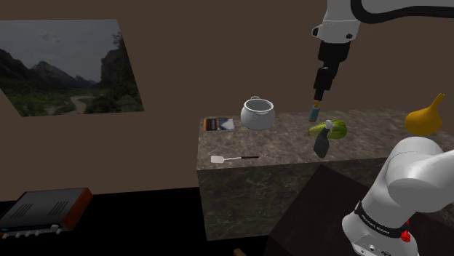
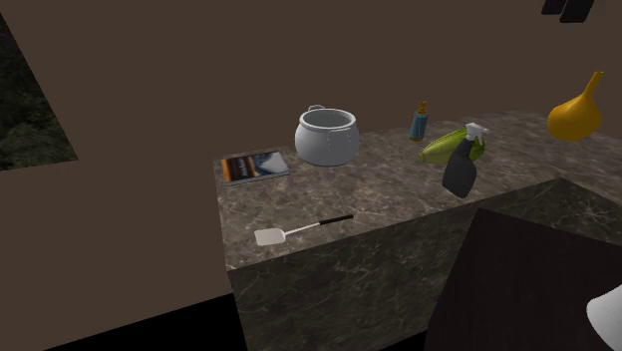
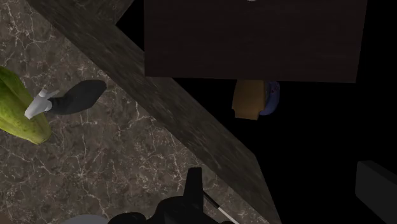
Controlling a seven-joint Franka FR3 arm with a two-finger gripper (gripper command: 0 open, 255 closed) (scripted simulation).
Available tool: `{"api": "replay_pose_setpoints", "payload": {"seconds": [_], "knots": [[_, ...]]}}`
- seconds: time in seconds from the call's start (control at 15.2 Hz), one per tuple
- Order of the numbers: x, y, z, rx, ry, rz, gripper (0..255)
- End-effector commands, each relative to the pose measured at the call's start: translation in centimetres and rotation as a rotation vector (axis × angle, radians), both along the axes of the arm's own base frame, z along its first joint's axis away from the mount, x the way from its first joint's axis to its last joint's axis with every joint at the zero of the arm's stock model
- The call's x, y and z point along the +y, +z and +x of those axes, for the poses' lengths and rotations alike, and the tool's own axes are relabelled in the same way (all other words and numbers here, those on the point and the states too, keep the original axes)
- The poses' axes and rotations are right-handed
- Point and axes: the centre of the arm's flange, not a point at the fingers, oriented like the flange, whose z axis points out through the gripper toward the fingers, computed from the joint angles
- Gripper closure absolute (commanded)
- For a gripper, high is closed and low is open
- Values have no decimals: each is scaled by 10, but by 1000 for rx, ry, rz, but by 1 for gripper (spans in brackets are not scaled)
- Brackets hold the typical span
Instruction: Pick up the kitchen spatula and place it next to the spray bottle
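Note:
The kitchen spatula (image 1: 231, 158) (image 2: 299, 231), white blade and thin dark handle, lies flat near the counter's front edge. The spray bottle (image 1: 321, 143) (image 2: 462, 170) (image 3: 76, 97), dark body with a white head, lies beside a green vegetable (image 1: 329, 129) (image 2: 449, 145) (image 3: 19, 108), well off towards the shoulder view's right of the spatula. My gripper (image 1: 319, 93) (image 2: 565, 10) hangs high near the counter's front edge. Its fingers stand apart, holding nothing.
A white pot (image 1: 257, 113) (image 2: 325, 136) and a flat book (image 1: 218, 124) (image 2: 255, 167) sit at the back of the marble counter (image 1: 276, 149). An orange gourd-shaped vase (image 1: 425, 116) (image 2: 575, 113) stands at the far right. The dark stand (image 3: 254, 38) adjoins the counter.

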Motion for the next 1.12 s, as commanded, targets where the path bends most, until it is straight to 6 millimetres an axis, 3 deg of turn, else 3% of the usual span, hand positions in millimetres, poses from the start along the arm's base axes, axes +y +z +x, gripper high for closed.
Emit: {"api": "replay_pose_setpoints", "payload": {"seconds": [0.0, 1.06], "knots": [[0, 0, 0, 0, 0, 0, 0], [-34, -163, 131, 19, 262, 11, 0]]}}
